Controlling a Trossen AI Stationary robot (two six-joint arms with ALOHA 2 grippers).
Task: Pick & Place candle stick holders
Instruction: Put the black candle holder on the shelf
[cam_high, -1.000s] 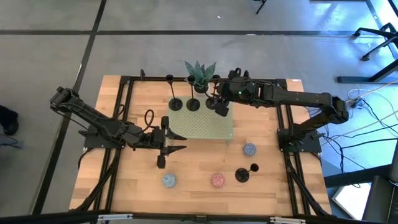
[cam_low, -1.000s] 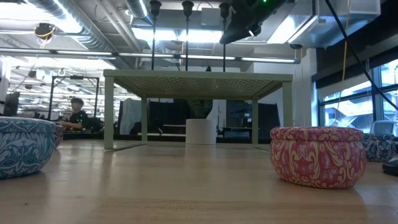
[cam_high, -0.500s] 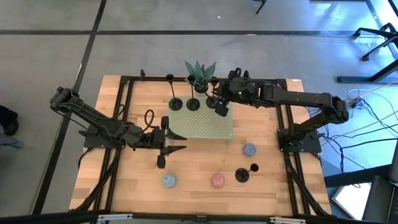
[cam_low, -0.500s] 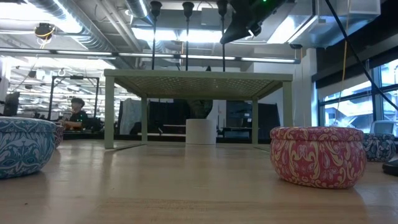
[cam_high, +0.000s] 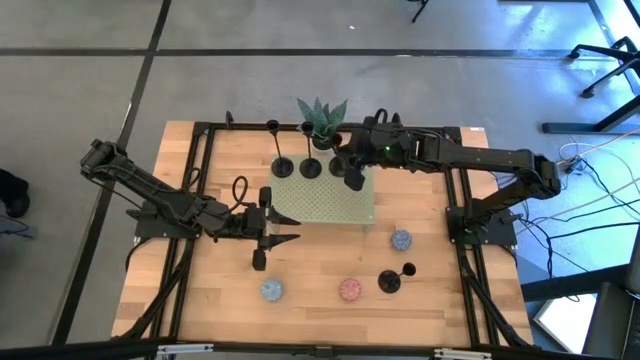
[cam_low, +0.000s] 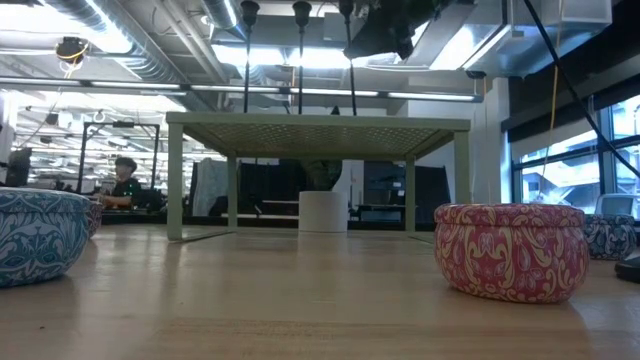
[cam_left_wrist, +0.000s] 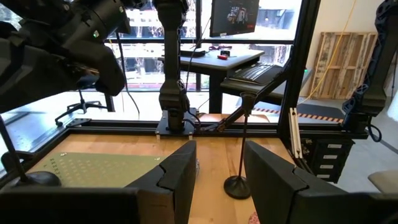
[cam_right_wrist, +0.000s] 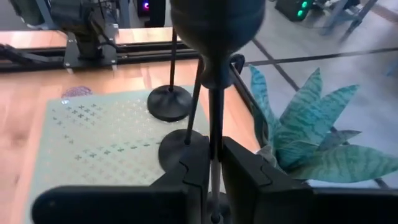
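Tabletop (cam_high: 310, 270): pale wood, smooth planks.
Holder in my right claw (cam_right_wrist: 211, 186): candle stick holder (cam_right_wrist: 214, 37), matt black metal.
Stand (cam_high: 325, 205): perforated green metal.
Tin (cam_low: 510, 250): glossy, patterned.

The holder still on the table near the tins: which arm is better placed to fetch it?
Probably the right. That holder stands on the right arm's side, though the right end effector is busy gripping another holder over the green shelf. The left end effector waits open, its arm's base farther away.
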